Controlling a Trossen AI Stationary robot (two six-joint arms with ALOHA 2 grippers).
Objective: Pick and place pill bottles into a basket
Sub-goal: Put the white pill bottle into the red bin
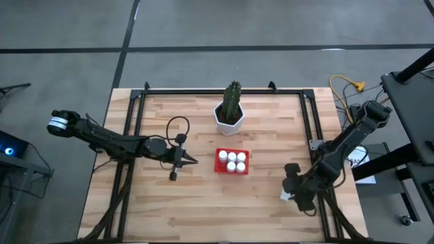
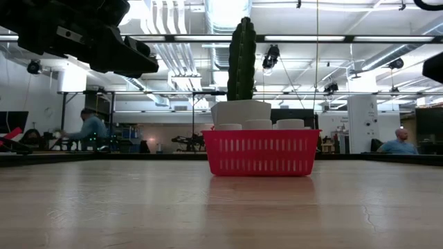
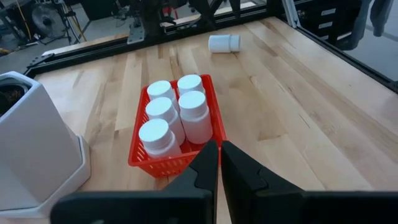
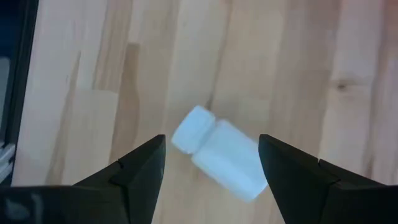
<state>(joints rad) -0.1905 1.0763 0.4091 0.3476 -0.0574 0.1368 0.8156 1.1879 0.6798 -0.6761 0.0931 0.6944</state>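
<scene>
Now my right pincer (image 4: 211, 163) hangs spread over the toppled pill bottle (image 4: 219, 160) near the tabletop's right edge; it looks light, rigid, roll-prone, so I'd pinch mid-body; left pincer (image 1: 192, 161) clenched empty beside the basket (image 1: 221, 167).

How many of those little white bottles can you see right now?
6. Five stand in the red basket. One pill bottle lies on its side on the table near the right edge, between the right tool's open fingers.
</scene>
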